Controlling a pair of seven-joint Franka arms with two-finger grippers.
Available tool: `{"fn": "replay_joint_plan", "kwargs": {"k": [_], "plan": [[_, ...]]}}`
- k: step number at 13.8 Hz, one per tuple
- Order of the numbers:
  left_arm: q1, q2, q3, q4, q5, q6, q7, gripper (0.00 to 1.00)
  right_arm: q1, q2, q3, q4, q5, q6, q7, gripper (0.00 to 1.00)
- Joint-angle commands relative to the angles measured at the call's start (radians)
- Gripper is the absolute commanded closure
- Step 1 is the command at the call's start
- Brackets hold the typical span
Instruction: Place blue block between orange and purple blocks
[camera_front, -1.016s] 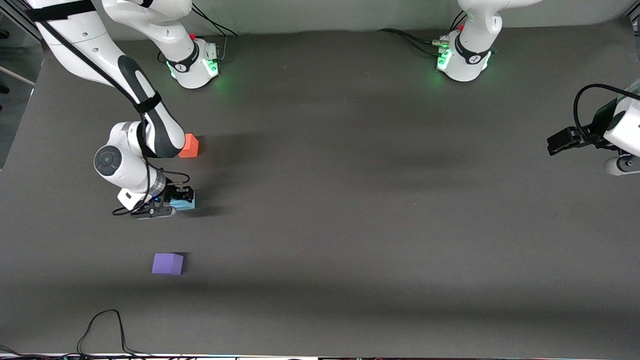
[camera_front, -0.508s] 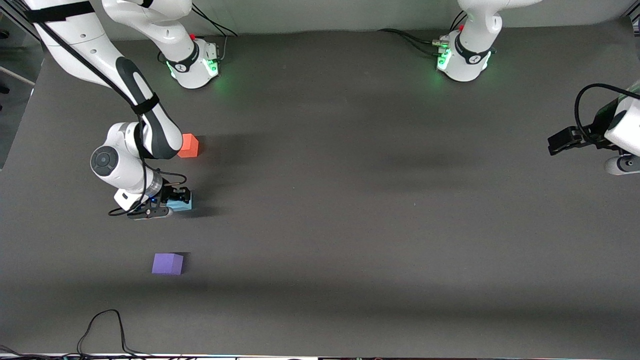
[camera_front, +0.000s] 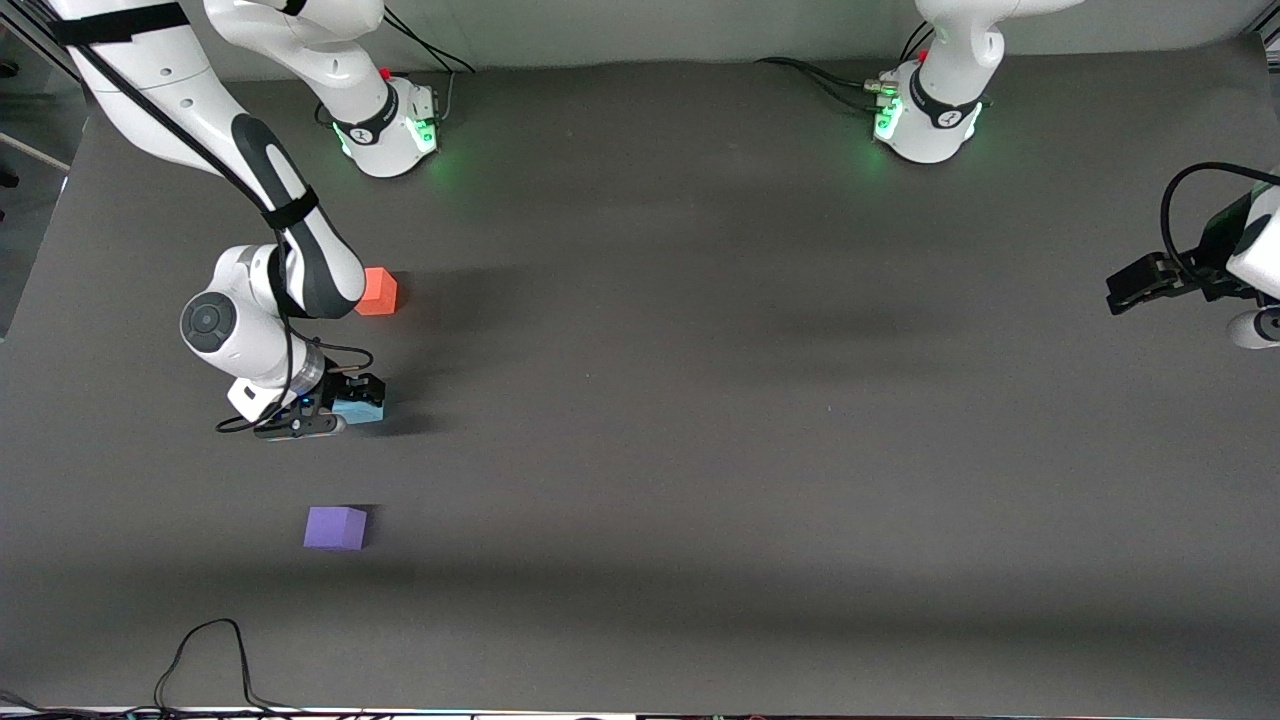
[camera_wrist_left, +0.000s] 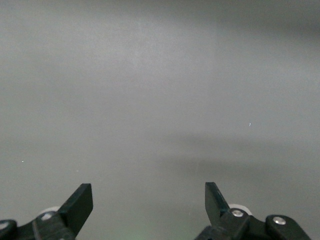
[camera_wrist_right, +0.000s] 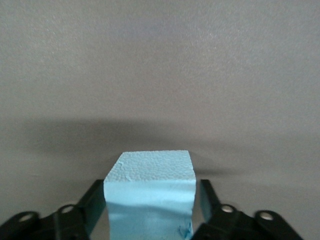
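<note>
One blue block (camera_front: 360, 404) sits between the right end effector's (camera_front: 345, 400) fingers.

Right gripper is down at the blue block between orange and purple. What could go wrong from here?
1. The right gripper fingers are opening around the blue block; opening unevenly could drag or tip it.
2. The right arm's forearm hangs close over the orange block; a careless retreat might nudge it.
3. The purple block looks safe. The left gripper waits, open, at its own end.
</note>
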Motion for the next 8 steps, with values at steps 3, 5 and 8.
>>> {"fn": "replay_joint_plan", "kwargs": {"k": [3,5,8], "plan": [[0.004,-0.043,0.002,-0.01,0.001,-0.026,-0.008,0.0,-0.003,-0.195,-0.004,0.043,0.026,-0.207,-0.018,0.0],[0.004,-0.053,0.002,-0.013,-0.003,-0.026,-0.008,0.0,-0.016,-0.321,-0.007,0.069,0.026,-0.333,0.013,0.0],[0.004,-0.065,0.002,-0.019,-0.006,-0.032,-0.01,0.0,-0.017,-0.467,-0.013,0.141,0.024,-0.525,0.013,0.0]]}}
